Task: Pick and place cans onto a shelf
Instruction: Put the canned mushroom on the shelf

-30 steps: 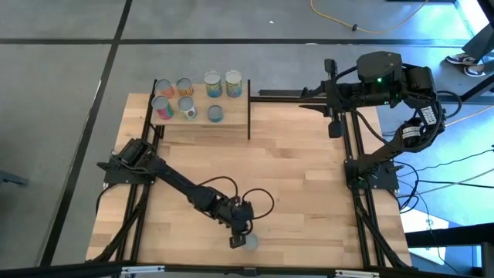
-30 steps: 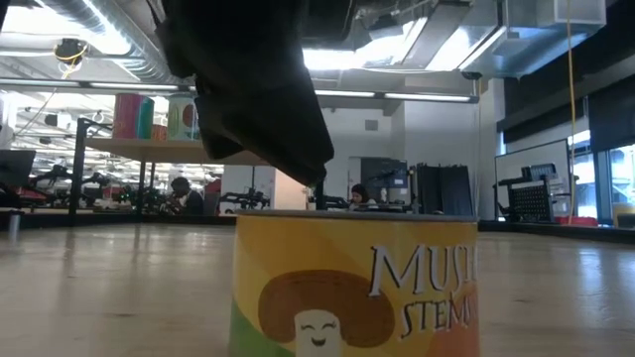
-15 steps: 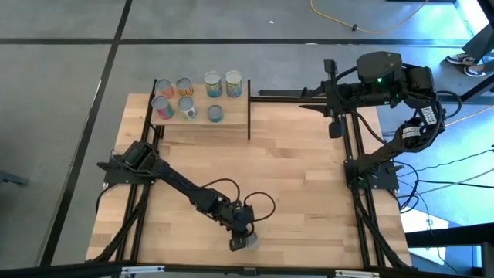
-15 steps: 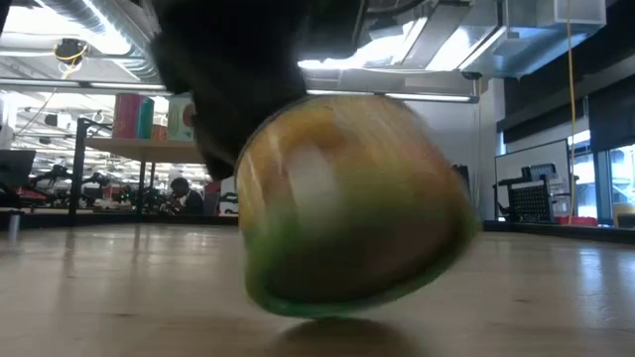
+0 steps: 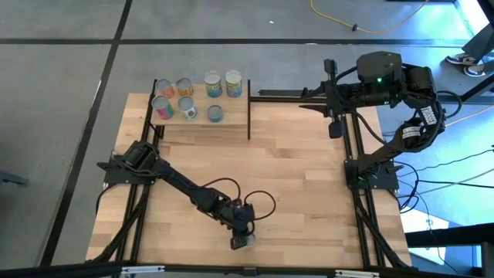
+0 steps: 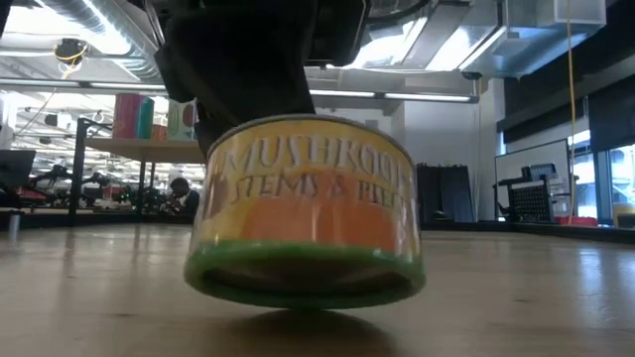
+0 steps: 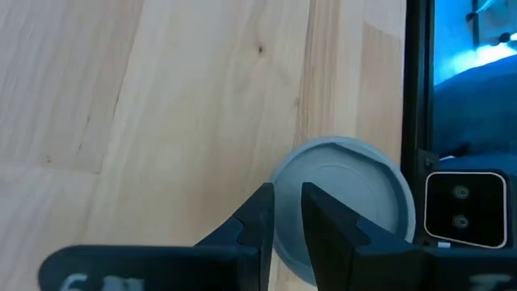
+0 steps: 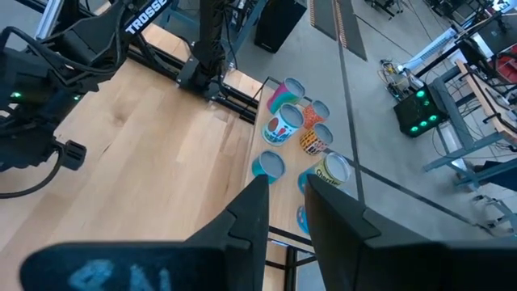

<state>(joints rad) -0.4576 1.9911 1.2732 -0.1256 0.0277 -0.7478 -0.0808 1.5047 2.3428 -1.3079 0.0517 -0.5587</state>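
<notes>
From above, the left gripper (image 5: 241, 241) is seen at the table's near edge over a lone can (image 5: 249, 240), far from the shelf (image 5: 231, 122) where seven cans stand; the right gripper (image 5: 333, 123) waits, nearly closed and empty. In the low view the mushroom can (image 6: 306, 211) hangs under the dark arm. At the left wrist the fingers (image 7: 260, 212) are nearly together over the rim, pinching it, so the can is already held.

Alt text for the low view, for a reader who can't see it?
A mushroom can with a yellow, orange and green label fills the foreground just above the wooden table, the dark left gripper above it. Other cans stand on the shelf behind.
</notes>
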